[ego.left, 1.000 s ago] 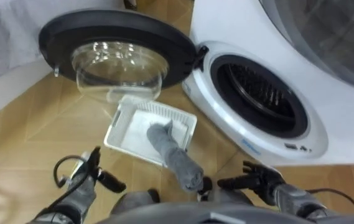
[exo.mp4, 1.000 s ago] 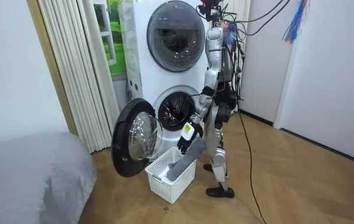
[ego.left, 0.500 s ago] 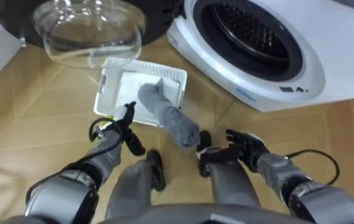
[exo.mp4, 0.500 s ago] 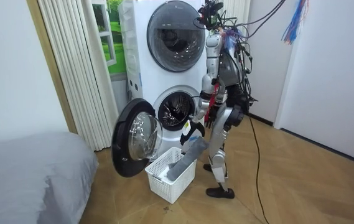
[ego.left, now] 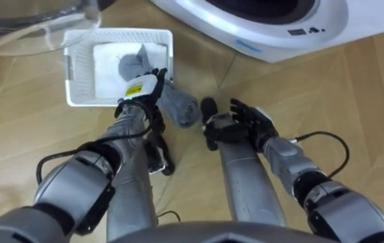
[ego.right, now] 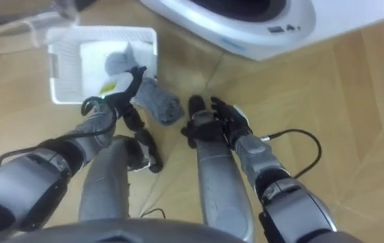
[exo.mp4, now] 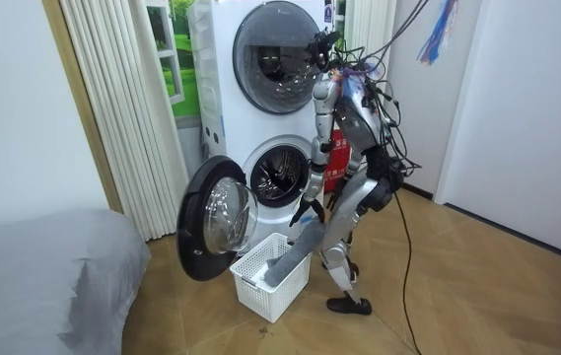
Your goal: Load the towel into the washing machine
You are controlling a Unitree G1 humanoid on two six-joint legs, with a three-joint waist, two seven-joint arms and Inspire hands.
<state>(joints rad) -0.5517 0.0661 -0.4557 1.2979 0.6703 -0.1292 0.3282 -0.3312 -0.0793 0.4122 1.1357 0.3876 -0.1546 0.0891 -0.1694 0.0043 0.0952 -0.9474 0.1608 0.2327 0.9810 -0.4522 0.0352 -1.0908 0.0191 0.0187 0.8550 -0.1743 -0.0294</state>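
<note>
The towel (ego.left: 178, 108) is not in the washing machine (ego.left: 326, 17) yet. It lies grey and rumpled over the near rim of the white basket (ego.left: 77, 74), one end inside and the other sticking out above the wooden floor (ego.left: 353, 88) by the robot's legs. The room view shows the robot bent deeply forward over the basket, in front of the lower machine with its door (exo.mp4: 216, 232) swung wide. The left hand (ego.left: 143, 88) is at the rim where the towel crosses it, with its fingers fairly straight and holding nothing that I can see. The right hand (ego.left: 242, 121) hangs beside the towel's loose end, fingers spread and empty. The likeliest trouble is a shallow grasp: if the hand catches only a fold at the rim, the cloth could slip out on the lift, or the light basket could drag or tip with it. A towel lifted by one end would also trail low, and could snag on the legs or on the lip of the drum instead of going in. The stoop itself is a risk too — reaching further from this posture may cost balance. As for writing, the left hand carries a yellow-and-white label and the machine's control panel (ego.left: 303, 30) has a few dark marks — none of it is legible here.
</note>
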